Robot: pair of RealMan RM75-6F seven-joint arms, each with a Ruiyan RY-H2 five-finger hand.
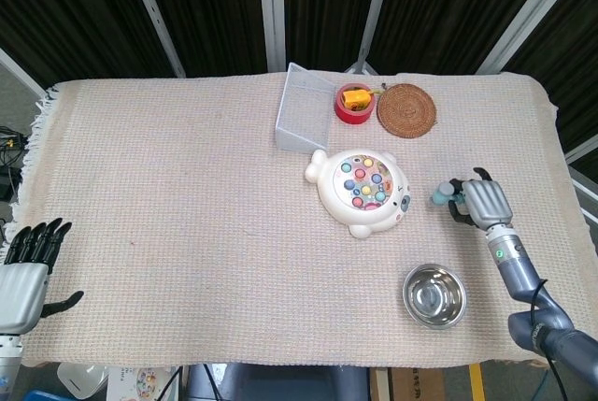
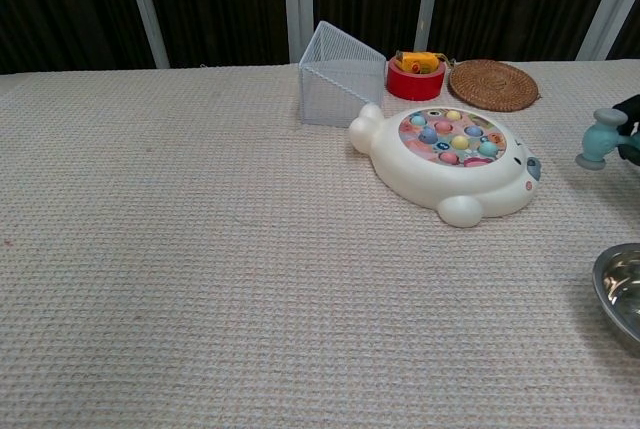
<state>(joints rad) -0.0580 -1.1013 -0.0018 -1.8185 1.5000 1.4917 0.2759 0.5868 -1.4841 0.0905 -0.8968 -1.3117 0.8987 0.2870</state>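
**Right hand holds toy hammer, off to the side of the game**

Basically, a woven cloth (image 1: 187, 233) covers the whole tabletop, w/ everything else sitting on it. Biggest item is the white seal-shaped game (image 1: 363, 192), roughly centre-right, its round top studded w/ coloured pegs. Behind it, toward the far edge, a clear wire-mesh basket (image 1: 301, 119) lies tipped on its side, just beside a red bowl (image 1: 352, 105) w/ something yellow in it; a round wicker coaster (image 1: 406, 109) sits right next to that bowl. A steel bowl (image 1: 434, 295) stands near the front edge, to the right of the game and well apart from it.

The right hand (image 1: 483, 203) hangs over the cloth on the right side of the game, apart from it, behind and to the right of the steel bowl. Its fingers are curled round the handle of a small teal toy hammer (image 2: 602, 137); the hammer head pokes out of the hand toward the game, clear of the cloth in chest view. Chest view only catches the edge of that hand at the frame border.

The left hand (image 1: 26, 265) is at the front-left corner of the table, fingers straight and spread, thumb out, holding nothing, well apart from all items.
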